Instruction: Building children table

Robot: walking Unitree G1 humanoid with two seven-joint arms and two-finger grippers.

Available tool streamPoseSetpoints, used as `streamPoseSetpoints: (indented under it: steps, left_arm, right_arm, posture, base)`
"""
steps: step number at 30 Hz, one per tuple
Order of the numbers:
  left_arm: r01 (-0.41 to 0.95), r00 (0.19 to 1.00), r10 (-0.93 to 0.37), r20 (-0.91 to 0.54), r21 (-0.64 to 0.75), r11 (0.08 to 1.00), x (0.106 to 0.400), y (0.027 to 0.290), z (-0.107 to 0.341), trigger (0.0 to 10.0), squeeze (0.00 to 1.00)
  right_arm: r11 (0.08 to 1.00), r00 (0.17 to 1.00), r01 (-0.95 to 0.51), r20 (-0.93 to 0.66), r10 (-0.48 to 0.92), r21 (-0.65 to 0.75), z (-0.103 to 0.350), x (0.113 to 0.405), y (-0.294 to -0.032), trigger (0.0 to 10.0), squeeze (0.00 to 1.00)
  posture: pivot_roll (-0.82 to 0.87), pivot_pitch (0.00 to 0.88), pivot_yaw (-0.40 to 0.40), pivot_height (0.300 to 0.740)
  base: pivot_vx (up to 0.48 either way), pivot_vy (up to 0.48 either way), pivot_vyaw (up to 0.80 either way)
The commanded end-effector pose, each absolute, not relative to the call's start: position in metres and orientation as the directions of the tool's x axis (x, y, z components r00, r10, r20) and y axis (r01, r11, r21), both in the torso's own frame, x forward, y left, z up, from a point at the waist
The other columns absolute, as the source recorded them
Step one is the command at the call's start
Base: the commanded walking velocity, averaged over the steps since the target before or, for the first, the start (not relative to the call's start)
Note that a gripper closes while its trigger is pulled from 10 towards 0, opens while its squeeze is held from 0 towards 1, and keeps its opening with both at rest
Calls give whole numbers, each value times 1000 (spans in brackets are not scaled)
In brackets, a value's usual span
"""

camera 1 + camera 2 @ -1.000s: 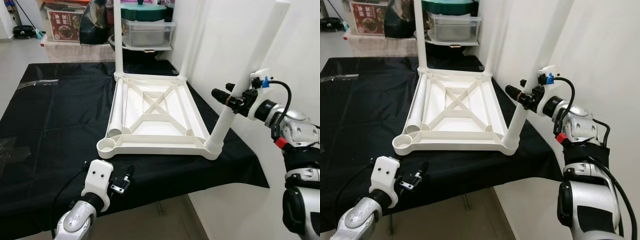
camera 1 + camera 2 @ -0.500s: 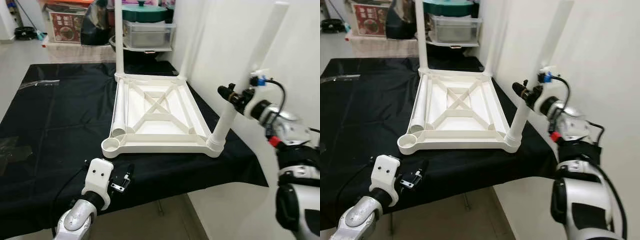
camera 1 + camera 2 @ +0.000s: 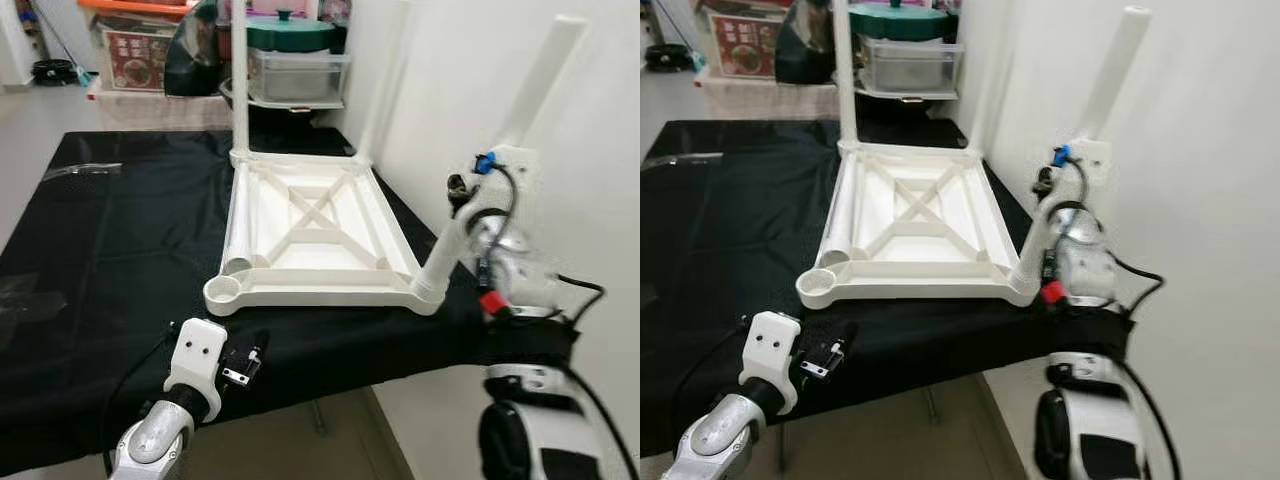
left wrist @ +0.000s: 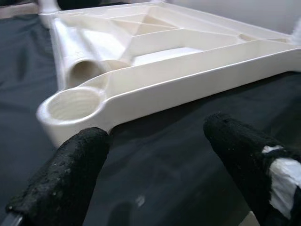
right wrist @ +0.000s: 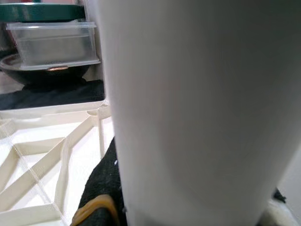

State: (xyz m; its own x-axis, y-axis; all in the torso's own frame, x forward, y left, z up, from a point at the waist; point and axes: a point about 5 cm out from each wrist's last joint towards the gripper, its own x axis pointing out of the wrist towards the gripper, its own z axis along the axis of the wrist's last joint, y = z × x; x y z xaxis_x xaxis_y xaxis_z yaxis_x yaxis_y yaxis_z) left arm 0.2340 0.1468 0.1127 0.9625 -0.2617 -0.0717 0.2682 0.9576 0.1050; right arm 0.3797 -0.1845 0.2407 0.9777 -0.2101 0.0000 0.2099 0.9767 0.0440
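Note:
A white plastic tabletop (image 3: 318, 232) lies upside down on the black-clothed table (image 3: 110, 250). Two legs stand upright in its far corners (image 3: 239, 85). A third leg (image 3: 488, 165) rises tilted from the near right socket, and my right gripper (image 3: 458, 190) is shut on it about a third of the way up; one black finger (image 5: 98, 193) shows beside the leg. A loose leg (image 3: 238, 222) lies inside the top along its left side. The near left socket (image 3: 224, 291) is empty. My left gripper (image 3: 250, 358) hovers open near the table's front edge, fingers (image 4: 70, 179) apart, facing that socket (image 4: 75, 104).
A white wall (image 3: 600, 120) stands close on the right, right behind the tilted leg. Storage boxes and a green-lidded pot (image 3: 295, 55) sit behind the table. A clear plastic scrap (image 3: 80, 170) lies on the cloth at the far left.
My right forearm has swung in close to the tilted leg and the wrist has turned to point toward the back, still holding the leg. The left arm has stayed put.

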Motion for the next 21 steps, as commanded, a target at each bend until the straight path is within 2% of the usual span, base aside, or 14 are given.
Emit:
streamPoseSetpoints:
  steps: [1,4,5,6,9,10,11,13,14,15,16,21]
  left_arm:
    - [271,961,-264,-82,103,957,234,143,109,10000,0]
    - [271,961,-264,-82,102,957,233,142,109,10000,0]
    - [271,961,-263,-82,101,957,233,142,109,10000,0]
    - [269,962,-261,-83,101,958,233,143,109,10000,0]
    - [267,962,-259,-84,101,958,232,144,109,10000,0]
    - [265,963,-257,-84,102,959,232,145,109,10000,0]
    - [265,963,-257,-85,103,959,233,146,109,10000,0]
    - [266,962,-257,-86,102,959,233,145,108,10000,0]
    - [268,962,-260,-87,101,958,233,144,108,10000,0]
    - [268,962,-260,-87,101,958,233,144,108,10000,0]
    - [270,961,-262,-87,100,958,233,143,108,10000,0]
    - [272,961,-264,-87,99,957,233,142,108,10000,0]
  right_arm:
    - [975,971,220,-104,-216,29,224,379,-170,0,0]
    - [974,970,223,-108,-218,31,224,378,-167,0,0]
    - [973,968,230,-115,-225,35,224,377,-165,5373,0]
    - [972,967,231,-116,-226,35,224,376,-164,10000,0]
    - [973,968,228,-116,-223,36,225,376,-164,10000,0]
    - [972,967,233,-112,-227,41,226,375,-165,10000,290]
    - [971,968,236,-100,-230,50,229,373,-168,10000,1000]
    - [971,969,234,-87,-230,46,233,372,-170,10000,1000]
    - [977,977,206,-69,-202,57,239,372,-173,10000,671]
    - [977,977,206,-69,-202,57,239,372,-173,10000,671]
    - [984,985,171,-48,-169,57,244,373,-175,10000,0]
    - [988,990,138,-22,-137,70,249,374,-179,10000,0]
  posture:
    - [19,0,-127,740]
    - [19,0,-127,740]
    - [23,0,-130,740]
    - [23,0,-131,740]
    - [18,0,-129,740]
    - [17,0,-129,740]
    - [13,0,-128,740]
    - [10,0,-126,740]
    - [10,0,-126,740]
    - [10,0,-126,740]
    - [9,0,-124,740]
    - [10,0,-126,740]
  base:
    - [0,0,0]
    - [0,0,0]
    - [0,0,0]
    - [0,0,0]
    - [0,0,0]
    - [0,0,0]
    - [0,0,0]
    - [0,0,0]
    - [0,0,0]
    - [0,0,0]
    - [0,0,0]
    - [0,0,0]
